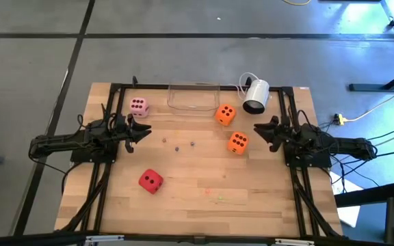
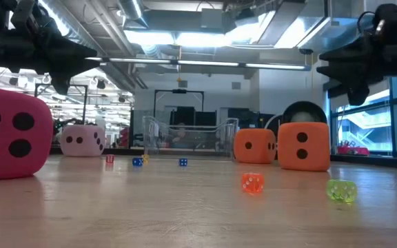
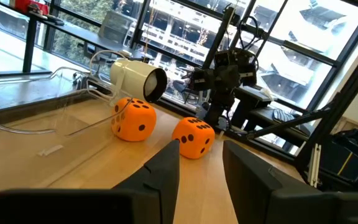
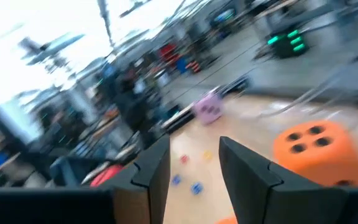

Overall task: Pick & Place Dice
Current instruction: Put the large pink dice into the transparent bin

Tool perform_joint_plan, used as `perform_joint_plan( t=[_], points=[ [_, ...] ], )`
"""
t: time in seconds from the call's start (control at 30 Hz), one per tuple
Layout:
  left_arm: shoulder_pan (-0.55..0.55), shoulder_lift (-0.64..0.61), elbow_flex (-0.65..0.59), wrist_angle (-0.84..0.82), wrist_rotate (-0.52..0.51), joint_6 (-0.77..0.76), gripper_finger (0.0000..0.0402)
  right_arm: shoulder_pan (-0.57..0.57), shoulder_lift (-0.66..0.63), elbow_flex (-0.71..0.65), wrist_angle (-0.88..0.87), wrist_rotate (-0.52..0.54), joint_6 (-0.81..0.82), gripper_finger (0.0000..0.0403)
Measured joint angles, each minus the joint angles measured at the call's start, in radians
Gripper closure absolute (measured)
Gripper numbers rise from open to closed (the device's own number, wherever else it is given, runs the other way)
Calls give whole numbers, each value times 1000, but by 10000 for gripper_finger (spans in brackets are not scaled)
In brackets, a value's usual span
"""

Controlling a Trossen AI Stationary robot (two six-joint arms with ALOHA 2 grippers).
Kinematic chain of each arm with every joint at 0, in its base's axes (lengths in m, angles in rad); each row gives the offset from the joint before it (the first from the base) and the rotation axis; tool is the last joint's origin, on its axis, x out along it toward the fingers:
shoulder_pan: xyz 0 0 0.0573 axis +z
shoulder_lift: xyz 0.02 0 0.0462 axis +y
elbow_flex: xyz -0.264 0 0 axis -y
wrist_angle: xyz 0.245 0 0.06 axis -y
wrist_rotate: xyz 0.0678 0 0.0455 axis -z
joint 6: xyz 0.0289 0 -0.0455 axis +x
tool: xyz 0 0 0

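High view showed the left tool (image 1: 144, 130) hovering above the left side of the worktop (image 1: 204, 205), its fingers (image 3: 166, 171) a little apart with nothing between them, as the left wrist view made plain. The right tool (image 1: 258, 129) hung over the right side, pointing inward, its fingers (image 4: 154, 165) likewise slightly apart and empty. Just behind the left tool sat the pale pink die (image 1: 139, 106), near the rear left corner. Beside the right tool lay one orange die (image 1: 237, 142), close to its fingertips but not touching them, and the second orange die (image 1: 226, 114) stood a little farther back, next to the clear plastic container (image 1: 193, 97) at the rear edge. A white cylindrical bucket (image 1: 256, 96) lay on its side at the container's right end, behind the right tool. The red die (image 1: 150, 181) rested alone toward the front left of the worktop, well apart from both tools. Between the two tools, near the middle, a few tiny dice (image 1: 177, 145) lay scattered, and two more small ones, an orange (image 2: 252, 182) and a green (image 2: 341, 191), showed close in the low view.
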Motion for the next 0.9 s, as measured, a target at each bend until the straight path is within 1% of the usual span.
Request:
perform_joint_plan(
  t=[0.1, 0.17, 0.27, 0.4, 0.53, 0.67, 0.8, 0.9],
  points=[
    [0, 0, 0, 0, 0, 0, 284, 0, 0, 0, 21, 110, 13, 241],
    [0, 0, 0, 0, 0, 0, 283, 0, 0, 0, 22, 171, 26, 217],
    [0, 0, 0, 0, 0, 0, 284, 0, 0, 0, 14, 223, 47, 178],
    [0, 0, 0, 0, -1, 1, 284, 0, 0, 0, 12, 224, 32, 137],
    [0, 0, 0, 0, -25, -1, 283, 0, 0, 0, 12, 184, 75, 115],
    [0, 0, 0, 7, -35, 0, 283, 0, 0, 0, 10, 154, 73, 105],
    [0, 0, 0, 44, -59, -80, 283, 0, 0, 0, 10, 163, 75, 106],
    [0, 0, 0, 61, -97, -88, 283, 0, 0, 0, 9, 172, 75, 108]
  ],
)
